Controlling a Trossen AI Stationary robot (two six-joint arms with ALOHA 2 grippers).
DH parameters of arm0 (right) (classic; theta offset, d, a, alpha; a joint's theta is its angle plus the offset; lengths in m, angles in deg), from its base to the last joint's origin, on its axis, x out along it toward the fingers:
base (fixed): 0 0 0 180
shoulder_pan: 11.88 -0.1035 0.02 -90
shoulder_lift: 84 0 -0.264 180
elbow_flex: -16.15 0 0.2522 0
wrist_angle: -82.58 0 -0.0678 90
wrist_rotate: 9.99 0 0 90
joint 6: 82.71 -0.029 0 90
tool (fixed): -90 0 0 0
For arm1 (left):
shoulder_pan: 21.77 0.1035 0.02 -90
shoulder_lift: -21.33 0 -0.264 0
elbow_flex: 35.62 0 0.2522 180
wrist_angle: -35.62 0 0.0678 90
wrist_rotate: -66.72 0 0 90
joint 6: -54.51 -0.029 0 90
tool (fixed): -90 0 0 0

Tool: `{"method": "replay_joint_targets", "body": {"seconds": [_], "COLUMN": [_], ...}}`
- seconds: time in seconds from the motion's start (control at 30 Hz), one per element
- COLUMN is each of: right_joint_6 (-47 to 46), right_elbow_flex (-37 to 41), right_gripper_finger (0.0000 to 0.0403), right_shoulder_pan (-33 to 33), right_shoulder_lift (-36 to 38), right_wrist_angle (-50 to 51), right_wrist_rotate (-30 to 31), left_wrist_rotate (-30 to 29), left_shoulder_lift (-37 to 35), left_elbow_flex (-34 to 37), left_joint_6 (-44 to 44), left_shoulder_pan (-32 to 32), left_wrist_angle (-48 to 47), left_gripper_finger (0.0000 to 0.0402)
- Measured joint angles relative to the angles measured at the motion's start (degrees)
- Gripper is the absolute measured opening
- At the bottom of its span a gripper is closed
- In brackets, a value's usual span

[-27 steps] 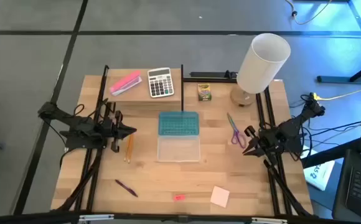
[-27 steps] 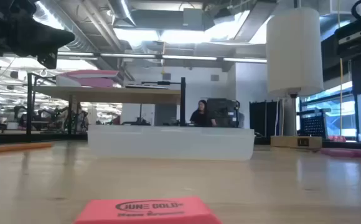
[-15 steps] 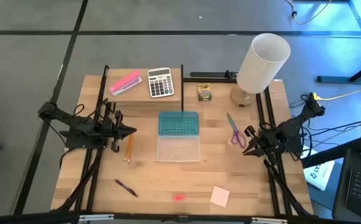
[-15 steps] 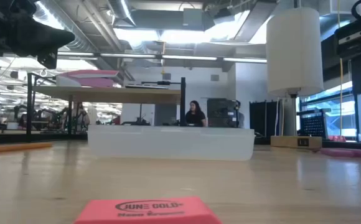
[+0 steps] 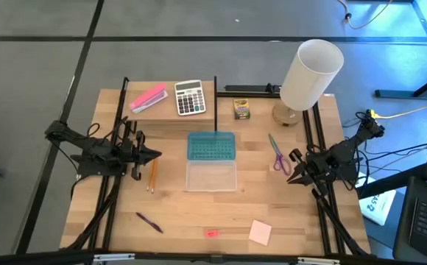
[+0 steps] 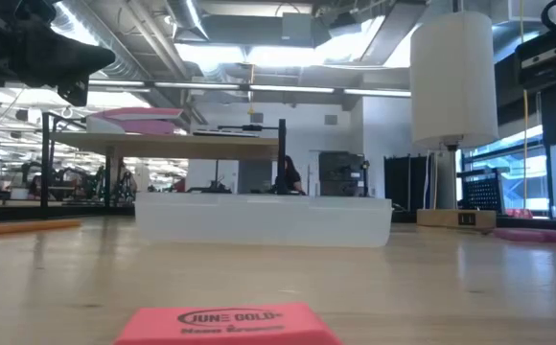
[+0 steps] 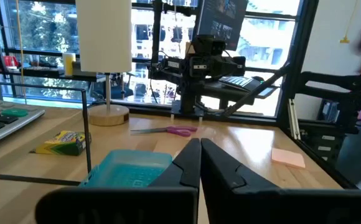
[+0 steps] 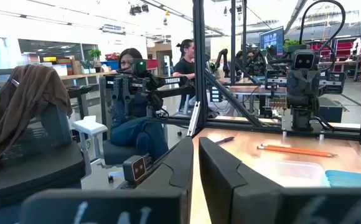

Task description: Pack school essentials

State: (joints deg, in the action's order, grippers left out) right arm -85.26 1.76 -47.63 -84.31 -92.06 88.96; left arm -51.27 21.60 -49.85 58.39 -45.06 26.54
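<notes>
Both arms hang level over the bench (image 5: 177, 210), one at each side. The left claw (image 5: 157, 154) sits pinched tight on nothing, just above the orange pencils (image 5: 152, 176) lying by the left of the clear box (image 5: 210, 177). The right claw (image 5: 290, 179) is at the far side, fingers almost together and empty, its tip close to the purple-handled scissors (image 5: 277, 154).

The small stationery set, that clear box with its teal lid (image 5: 210, 146) flipped back, rests mid-bench. Behind it the yellow-green crayon box (image 5: 241, 109) stands near the white lamp (image 5: 311, 73). On the raised shelf (image 5: 169, 114) at the back lie the long pink pencil case and the white-grey calculator (image 5: 190, 97).

Along the near edge: the dark purple pen (image 5: 149, 221) to the left, the tiny pink eraser (image 5: 211, 233) in the middle, the pale pink sticky-note pad (image 5: 260, 232) just to its right. From bench level the eraser fills the foreground, and a person (image 6: 288, 177) shows far behind the box.
</notes>
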Motion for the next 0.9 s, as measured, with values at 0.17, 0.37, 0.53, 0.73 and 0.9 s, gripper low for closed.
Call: {"method": "replay_joint_targets", "body": {"seconds": [0.17,0.37,0.53,0.73,0.9], "right_joint_6": [0.0,0.0,0.0,2.3,7.4], "right_elbow_flex": [0.0,0.0,0.0,0.0,0.0], "right_gripper_finger": [0.0030,0.0030,0.0030,0.0030,0.0030], "right_shoulder_pan": [0.0,0.0,0.0,0.0,0.0], "right_shoulder_lift": [0.0,0.0,0.0,0.0,0.0], "right_wrist_angle": [0.0,0.0,0.0,-0.7,-4.7], "right_wrist_rotate": [0.0,0.0,0.0,1.0,1.1], "left_wrist_rotate": [0.0,0.0,0.0,0.0,0.0], "left_shoulder_lift": [0.0,0.0,0.0,0.0,0.0], "left_elbow_flex": [0.0,0.0,0.0,0.0,0.0], "left_joint_6": [0.0,0.0,0.0,0.0,0.0], "left_shoulder_pan": [0.0,0.0,0.0,0.0,0.0], "left_wrist_angle": [0.0,0.0,0.0,0.0,0.0], "left_gripper_finger": [0.0000,0.0000,0.0000,0.0000,0.0000]}}
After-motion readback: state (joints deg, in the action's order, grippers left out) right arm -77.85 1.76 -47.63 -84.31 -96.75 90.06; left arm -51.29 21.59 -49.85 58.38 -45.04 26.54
